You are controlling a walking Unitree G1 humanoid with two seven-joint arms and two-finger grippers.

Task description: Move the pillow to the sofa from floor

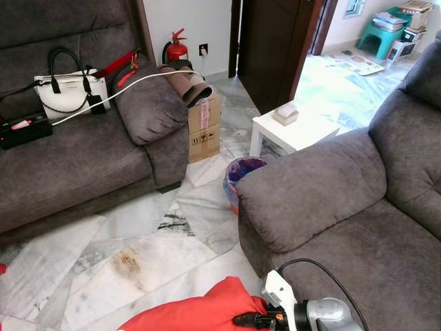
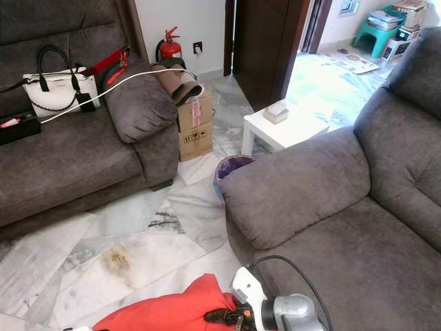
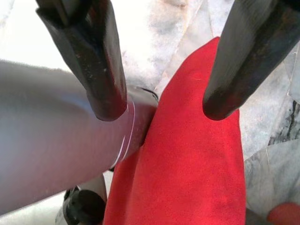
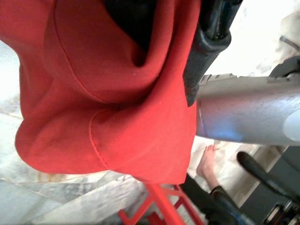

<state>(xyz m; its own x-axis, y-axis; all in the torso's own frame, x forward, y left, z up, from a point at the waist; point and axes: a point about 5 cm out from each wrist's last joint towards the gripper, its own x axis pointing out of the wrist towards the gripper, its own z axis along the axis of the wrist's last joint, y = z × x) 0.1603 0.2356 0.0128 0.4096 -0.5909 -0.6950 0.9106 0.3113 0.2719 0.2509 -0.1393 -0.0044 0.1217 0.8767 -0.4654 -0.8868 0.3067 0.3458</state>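
red pillow (image 1: 200, 314) cut off by bottom edge; right end effector (image 1: 249, 320) tips buried in fabric.

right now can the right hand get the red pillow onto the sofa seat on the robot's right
Probably yes: the right hand grips the red pillow, and the grey sofa seat beside it looks bare, with only its armrest nearby.

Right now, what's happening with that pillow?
The red pillow is off the marble floor, held low in front of the robot. The right gripper is pinching its edge; the right wrist view shows fabric bunched around a finger. The left gripper hovers over the pillow with fingers apart. The grey sofa stands just to the robot's right; the pillow is not on it yet.
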